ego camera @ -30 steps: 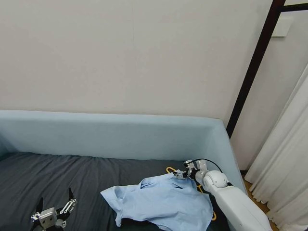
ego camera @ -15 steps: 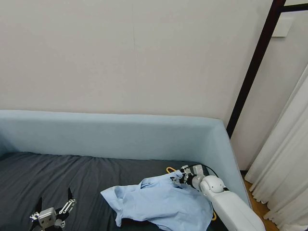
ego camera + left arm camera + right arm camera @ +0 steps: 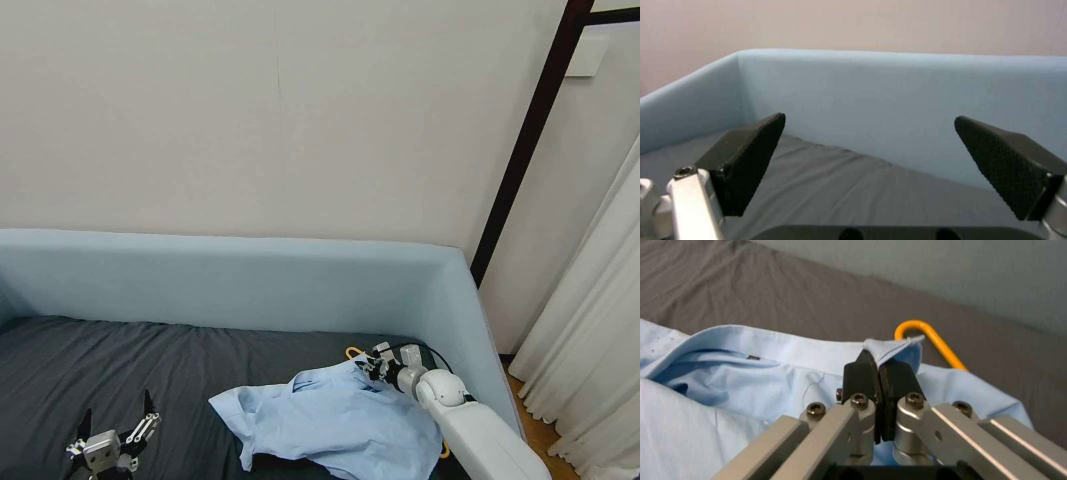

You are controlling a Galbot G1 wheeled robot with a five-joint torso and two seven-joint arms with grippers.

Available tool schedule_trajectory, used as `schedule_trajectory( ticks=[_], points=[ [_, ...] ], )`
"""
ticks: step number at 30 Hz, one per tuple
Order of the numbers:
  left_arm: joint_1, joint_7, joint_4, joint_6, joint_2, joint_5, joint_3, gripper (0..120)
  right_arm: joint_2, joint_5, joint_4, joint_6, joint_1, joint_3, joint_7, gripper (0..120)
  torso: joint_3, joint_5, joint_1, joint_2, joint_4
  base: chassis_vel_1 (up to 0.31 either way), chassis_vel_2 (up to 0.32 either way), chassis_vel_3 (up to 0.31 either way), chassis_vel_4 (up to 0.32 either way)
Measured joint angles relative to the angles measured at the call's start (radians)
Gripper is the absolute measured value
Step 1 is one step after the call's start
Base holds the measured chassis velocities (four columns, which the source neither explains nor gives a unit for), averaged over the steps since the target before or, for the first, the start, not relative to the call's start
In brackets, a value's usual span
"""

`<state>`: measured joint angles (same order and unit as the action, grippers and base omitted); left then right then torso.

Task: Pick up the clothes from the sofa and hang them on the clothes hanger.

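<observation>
A light blue shirt (image 3: 335, 420) lies crumpled on the dark grey sofa seat (image 3: 150, 365), toward its right end. An orange hanger (image 3: 930, 340) lies under it, with one end sticking out beyond the collar (image 3: 352, 352). My right gripper (image 3: 376, 366) is at the shirt's collar edge; in the right wrist view its gripper (image 3: 878, 371) is shut on a pinch of the blue fabric (image 3: 883, 346). My left gripper (image 3: 112, 434) hovers open over the seat at the lower left, well apart from the shirt, with nothing between its fingers (image 3: 747, 160).
The sofa's pale blue backrest (image 3: 230, 280) runs behind the seat and its right armrest (image 3: 478, 330) stands beside my right arm. A dark pole (image 3: 525, 140) and white curtains (image 3: 600, 350) are at the right. A plain wall is behind.
My right gripper has shifted slightly left and toward the backrest at the collar, staying at the shirt. The left gripper has barely moved.
</observation>
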<state>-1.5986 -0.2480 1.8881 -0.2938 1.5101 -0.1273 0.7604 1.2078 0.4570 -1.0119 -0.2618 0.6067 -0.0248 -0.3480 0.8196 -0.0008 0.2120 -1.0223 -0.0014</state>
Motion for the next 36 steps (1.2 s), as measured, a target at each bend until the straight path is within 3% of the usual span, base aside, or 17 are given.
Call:
schedule_trajectory(
  ticks=[6, 9, 10, 16, 21, 25, 36],
  points=[
    [0.005, 0.0, -0.005, -0.001, -0.001, 0.0, -0.003, 100, -0.029, -0.057, -0.07, 0.083, 0.016, 0.004, 0.0, 0, 0.0, 0.0001, 0.0, 0.0, 0.0002, 0.0, 0.0, 0.0, 0.0],
    [0.01, 0.001, -0.011, -0.006, -0.002, -0.001, -0.005, 100, -0.062, -0.089, -0.151, 0.217, 0.019, 0.008, -0.044, 0, 0.0, 0.0, 0.0, 0.0, -0.0001, 0.0, 0.0, 0.0, 0.0],
    [0.01, 0.001, -0.011, -0.006, -0.002, -0.001, -0.005, 100, -0.062, -0.089, -0.151, 0.217, 0.019, 0.008, -0.044, 0, 0.0, 0.0, 0.0, 0.0, -0.0001, 0.0, 0.0, 0.0, 0.0],
    [0.023, 0.032, -0.025, -0.05, -0.002, -0.027, -0.02, 100, -0.106, 0.219, -0.355, 0.348, -0.024, -0.059, -0.026, 0, 0.0, -0.0001, 0.0, 0.0, 0.0003, 0.0, 0.0, 0.0, 0.0],
    [0.029, 0.077, -0.023, -0.088, -0.019, -0.072, -0.04, 100, -0.12, 0.386, -0.487, 0.372, -0.082, -0.109, 0.023, 0, 0.0, -0.0002, 0.0, 0.0, 0.0003, 0.0, 0.0, 0.0, 0.0],
    [0.05, 0.178, -0.004, -0.146, -0.067, -0.119, -0.08, 100, -0.126, 0.492, -0.576, 0.368, -0.166, -0.144, 0.084, 0, 0.0, -0.0002, 0.0, 0.0, 0.0, 0.0, 0.0, 0.0, 0.0],
    [0.135, 0.314, 0.041, -0.208, -0.181, -0.243, -0.207, 100, -0.129, 0.622, -0.646, 0.36, -0.383, -0.155, 0.216, 0, 0.0, -0.0001, 0.0, 0.0, 0.0, 0.0, 0.0, 0.0, 0.0]
  ],
)
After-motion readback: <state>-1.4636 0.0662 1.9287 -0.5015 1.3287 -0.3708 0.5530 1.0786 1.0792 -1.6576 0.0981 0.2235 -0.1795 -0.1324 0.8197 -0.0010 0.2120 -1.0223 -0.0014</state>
